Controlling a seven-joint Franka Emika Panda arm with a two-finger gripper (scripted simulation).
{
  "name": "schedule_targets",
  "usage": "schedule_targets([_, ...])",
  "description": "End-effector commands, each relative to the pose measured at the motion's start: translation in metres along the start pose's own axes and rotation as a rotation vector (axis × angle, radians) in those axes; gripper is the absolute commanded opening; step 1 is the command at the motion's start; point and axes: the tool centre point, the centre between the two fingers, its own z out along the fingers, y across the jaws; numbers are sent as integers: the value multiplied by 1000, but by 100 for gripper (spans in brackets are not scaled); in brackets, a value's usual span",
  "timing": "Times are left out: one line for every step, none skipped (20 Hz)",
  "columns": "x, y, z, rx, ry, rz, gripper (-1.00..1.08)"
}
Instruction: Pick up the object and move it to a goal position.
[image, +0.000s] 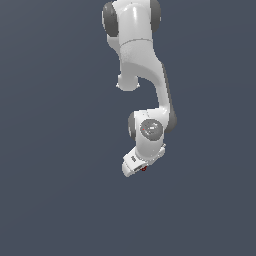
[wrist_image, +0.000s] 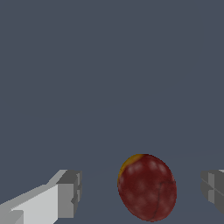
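The object is a dark red, roughly round ball (wrist_image: 147, 188) with a small yellow patch on one side. In the wrist view it lies between my two fingers, with a gap on each side, nearer the right-hand finger (wrist_image: 212, 189) than the other finger (wrist_image: 70, 194). My gripper (wrist_image: 141, 190) is open around it and neither finger touches it. In the exterior view the white gripper (image: 137, 165) points down at the floor, and only a red speck of the ball (image: 144, 169) shows at its lower edge.
The plain dark grey floor (image: 50, 200) fills both views. The white arm (image: 142, 60) reaches down from the top of the exterior view. No other object or goal marker shows.
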Motion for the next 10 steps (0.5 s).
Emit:
schedule_targets([1,1,4,-1,2,0,100])
schedule_targets([1,1,4,-1,2,0,100])
schedule_targets([2,1,3,-1,2,0,100])
schedule_targets([2,1,3,-1,2,0,-100])
schedule_targets([2,1,3,-1,2,0,-100])
schedule_targets([2,1,3,-1,2,0,-100])
schedule_targets([2,1,3,-1,2,0,-100])
schedule_targets([2,1,3,-1,2,0,-100])
schedule_targets([2,1,3,-1,2,0,-100])
schedule_targets([2,1,3,-1,2,0,-100])
